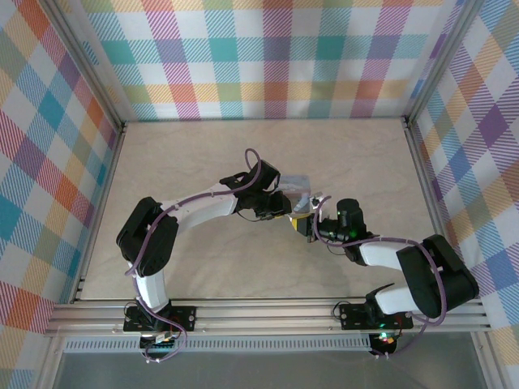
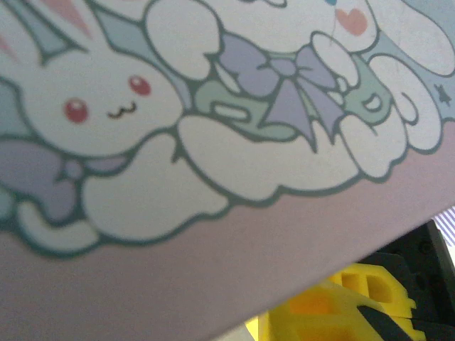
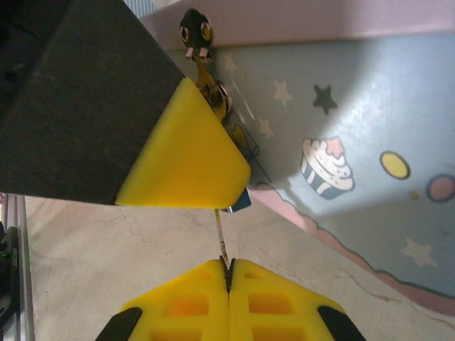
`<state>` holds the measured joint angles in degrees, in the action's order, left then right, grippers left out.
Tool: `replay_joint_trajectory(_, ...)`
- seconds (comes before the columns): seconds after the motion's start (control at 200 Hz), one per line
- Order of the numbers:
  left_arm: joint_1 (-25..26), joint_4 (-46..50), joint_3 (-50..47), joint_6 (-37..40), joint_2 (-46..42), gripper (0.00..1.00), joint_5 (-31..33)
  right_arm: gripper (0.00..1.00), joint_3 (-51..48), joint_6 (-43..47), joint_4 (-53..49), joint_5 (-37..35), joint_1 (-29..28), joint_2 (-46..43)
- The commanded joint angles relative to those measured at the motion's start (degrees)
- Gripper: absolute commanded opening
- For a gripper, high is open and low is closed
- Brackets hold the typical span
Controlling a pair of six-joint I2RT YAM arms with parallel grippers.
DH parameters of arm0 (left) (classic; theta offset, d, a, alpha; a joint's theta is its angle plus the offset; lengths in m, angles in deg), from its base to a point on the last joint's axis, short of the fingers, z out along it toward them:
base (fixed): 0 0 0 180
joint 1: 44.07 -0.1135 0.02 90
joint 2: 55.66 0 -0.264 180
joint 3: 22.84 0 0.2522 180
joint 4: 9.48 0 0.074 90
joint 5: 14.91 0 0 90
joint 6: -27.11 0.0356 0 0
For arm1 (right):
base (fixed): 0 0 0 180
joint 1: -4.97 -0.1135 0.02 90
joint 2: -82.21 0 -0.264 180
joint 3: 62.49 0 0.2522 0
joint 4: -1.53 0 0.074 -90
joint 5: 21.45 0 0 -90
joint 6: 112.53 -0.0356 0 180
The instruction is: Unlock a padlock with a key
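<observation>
I am observing both arms meeting at the centre of the overhead frame, above the pale table (image 1: 203,162). In the right wrist view I am seeing the right gripper (image 3: 227,273) at the bottom centre, its 2 yellow fingers pressed together and pinching the thin silvery key (image 3: 221,231), which is standing upright from the pinch. The padlock (image 3: 240,202) is sitting just above the key at mid-frame. I am seeing only a small dark-blue corner of it, and the rest is lying hidden behind a large yellow fingertip (image 3: 188,153) on a black block in the upper left. I cannot tell whether the key tip is entering the lock. The pale blue tin (image 3: 355,142), printed with stars and a cupcake, is occupying the right half of that frame, with a dark fitting (image 3: 196,30) at its top edge. In the overhead view the left gripper (image 1: 285,207) is lying against the tin, and the cartoon rabbit lid is showing very close in the left wrist view. I cannot tell whether its fingers are spread or clamping anything.
</observation>
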<state>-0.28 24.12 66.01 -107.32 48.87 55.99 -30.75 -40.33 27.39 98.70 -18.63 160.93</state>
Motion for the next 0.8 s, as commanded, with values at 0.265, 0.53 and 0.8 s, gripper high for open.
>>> replay_joint_trajectory(0.265, -0.24, -1.82, 1.46, -1.54, -1.06, 0.15, -2.20, 0.02, 0.11, -0.51, 4.06, 1.68, 0.39, 2.67)
replay_joint_trajectory(0.53, -0.21, -1.42, 1.46, -1.40, -1.15, 0.15, -1.66, 0.02, -1.25, 1.44, 0.54, 0.20, 0.39, 0.73)
replay_joint_trajectory(0.8, -0.24, -0.67, 1.84, -1.00, -1.26, 0.15, -1.29, 0.02, -2.20, 2.75, -1.74, -1.28, 0.73, -1.37)
